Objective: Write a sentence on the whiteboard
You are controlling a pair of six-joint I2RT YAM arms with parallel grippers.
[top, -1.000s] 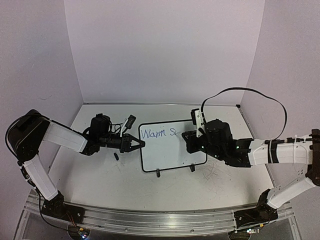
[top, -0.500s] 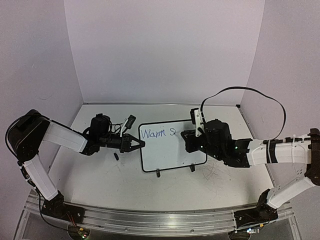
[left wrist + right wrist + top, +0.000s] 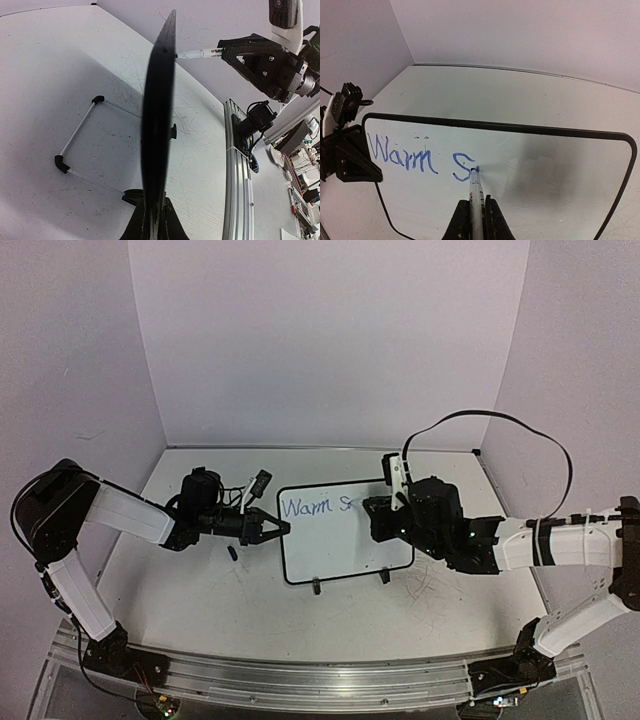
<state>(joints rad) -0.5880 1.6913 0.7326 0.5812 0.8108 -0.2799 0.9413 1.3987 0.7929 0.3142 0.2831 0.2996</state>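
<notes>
The whiteboard (image 3: 340,545) stands upright on its feet at mid-table, and the left wrist view shows it edge-on (image 3: 157,115). My left gripper (image 3: 283,529) is shut on its left frame edge (image 3: 154,207). The sentence (image 3: 405,157) reads "Warm S" in blue, with a short stroke begun just after the S; it also shows in the top view (image 3: 315,507). My right gripper (image 3: 477,202) is shut on a white marker (image 3: 476,190), whose tip touches the board (image 3: 545,170) right after the S. In the top view the right gripper (image 3: 372,523) sits in front of the board's right half.
A wire stand (image 3: 75,137) with black corner pieces props the board from behind. A small black piece (image 3: 232,553) lies on the table below my left gripper. The aluminium rail (image 3: 320,675) runs along the near edge. Walls close in the back and both sides.
The marker tip has shifted a little and a short blue stroke has appeared after the S. My left gripper and the board have not moved.
</notes>
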